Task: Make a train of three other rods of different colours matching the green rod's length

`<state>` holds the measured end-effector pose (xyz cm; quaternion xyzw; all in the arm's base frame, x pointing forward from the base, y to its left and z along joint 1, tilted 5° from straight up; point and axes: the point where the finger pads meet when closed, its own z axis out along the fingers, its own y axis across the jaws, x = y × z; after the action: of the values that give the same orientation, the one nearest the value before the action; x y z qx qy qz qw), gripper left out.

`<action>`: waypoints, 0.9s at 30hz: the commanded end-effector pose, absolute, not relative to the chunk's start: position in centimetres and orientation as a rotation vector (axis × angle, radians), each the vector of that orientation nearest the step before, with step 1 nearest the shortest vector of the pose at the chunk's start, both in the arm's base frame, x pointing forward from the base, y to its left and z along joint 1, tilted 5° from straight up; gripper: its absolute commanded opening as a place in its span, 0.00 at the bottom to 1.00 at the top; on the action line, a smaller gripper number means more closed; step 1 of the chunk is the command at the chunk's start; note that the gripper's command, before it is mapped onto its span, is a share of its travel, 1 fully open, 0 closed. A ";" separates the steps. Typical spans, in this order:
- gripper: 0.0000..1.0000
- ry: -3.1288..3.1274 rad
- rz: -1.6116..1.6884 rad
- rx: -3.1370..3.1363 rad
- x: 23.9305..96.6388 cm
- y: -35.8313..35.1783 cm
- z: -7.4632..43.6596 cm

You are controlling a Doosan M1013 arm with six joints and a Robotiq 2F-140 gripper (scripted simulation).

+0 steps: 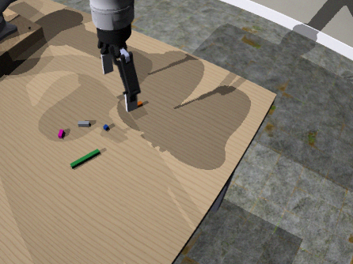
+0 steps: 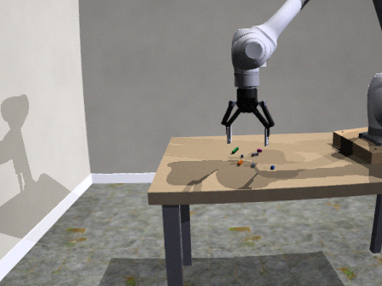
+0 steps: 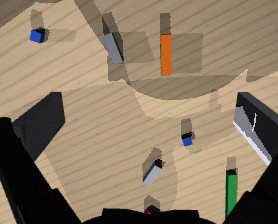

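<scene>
A: From the top view, was any writing readable?

B: None that I could read. The gripper (image 1: 118, 84) hung low over the tabletop (image 1: 130, 202), fingers spread wide and holding nothing. The orange rod (image 1: 139, 103) peeked out just beside one fingertip. The green rod (image 1: 85, 158) lay flat nearer the front, its long axis slanting up to the right, with the magenta rod (image 1: 61, 133), a grey rod (image 1: 83, 123) and a blue rod (image 1: 105, 127) near it. Bare wood ran from there to the right edge.

A: And the exterior view?

B: The gripper (image 2: 247, 141) straddled the cluster, fingertips above the surface, well back from the front edge.

A: The wrist view?

B: The orange rod (image 3: 166, 54) pointed straight up the frame, another grey rod (image 3: 113, 48) tilted beside it, apart. The green rod (image 3: 231, 199) stood near the right finger (image 3: 252, 131).
</scene>
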<state>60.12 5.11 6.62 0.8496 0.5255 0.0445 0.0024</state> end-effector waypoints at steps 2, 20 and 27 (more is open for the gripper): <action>1.00 1.368 0.133 2.824 61.0 1.6 6.5; 1.00 0.229 0.128 3.162 62.0 -12.4 6.2; 1.00 0.016 0.126 3.176 61.8 -14.9 6.1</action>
<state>61.82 -14.69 6.09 0.9989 0.0096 0.0403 -0.0195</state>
